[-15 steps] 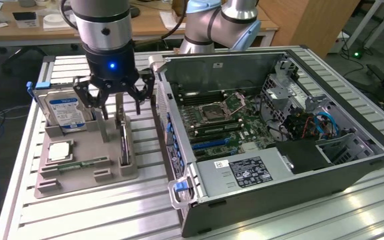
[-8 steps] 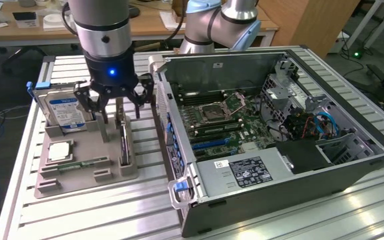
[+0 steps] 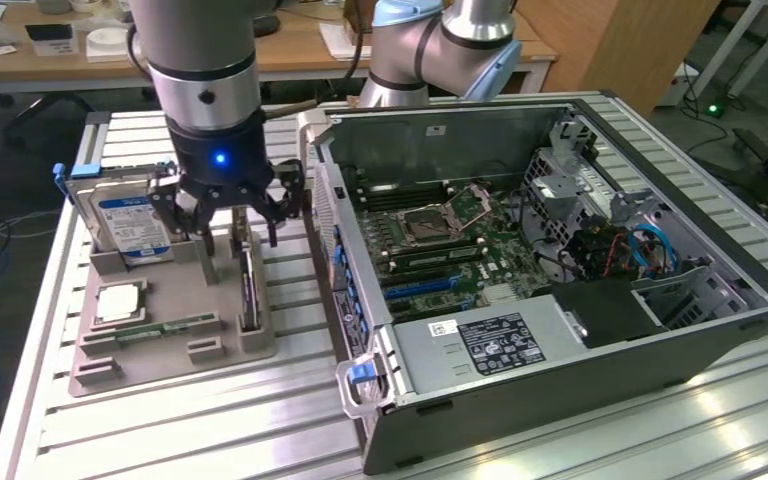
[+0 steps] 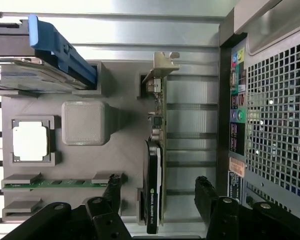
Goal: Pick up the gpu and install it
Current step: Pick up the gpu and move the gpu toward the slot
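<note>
The black gripper, fingers spread wide, hangs over the thin flat black gpu card, which stands edge-up directly beneath its gap.

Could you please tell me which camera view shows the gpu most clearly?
The wrist view: the gpu stands on edge in its tray slot, black body and pale end bracket both plain. In the exterior view it is a thin dark edge in the tray, just below the open gripper.
</note>
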Robot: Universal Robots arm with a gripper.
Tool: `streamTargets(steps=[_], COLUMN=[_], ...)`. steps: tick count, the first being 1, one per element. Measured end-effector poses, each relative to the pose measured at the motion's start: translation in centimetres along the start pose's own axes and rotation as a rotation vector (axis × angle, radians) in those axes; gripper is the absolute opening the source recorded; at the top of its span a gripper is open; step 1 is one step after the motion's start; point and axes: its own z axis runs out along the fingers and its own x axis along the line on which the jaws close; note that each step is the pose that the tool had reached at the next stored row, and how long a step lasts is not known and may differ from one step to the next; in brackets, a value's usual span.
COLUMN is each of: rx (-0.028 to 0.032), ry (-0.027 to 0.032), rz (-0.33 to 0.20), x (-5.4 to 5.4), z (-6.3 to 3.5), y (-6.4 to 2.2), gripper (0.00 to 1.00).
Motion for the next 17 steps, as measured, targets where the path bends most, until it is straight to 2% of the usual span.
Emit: streamTargets(steps=[7,17], rx=[-0.0004,-0.0003], ry=[0.0087,0.0133], rz=[-0.024,-0.024], x=[0.0,0.0], z=[1.24,3.01], y=[-0.2,-0.28], gripper=[0.71,0.71])
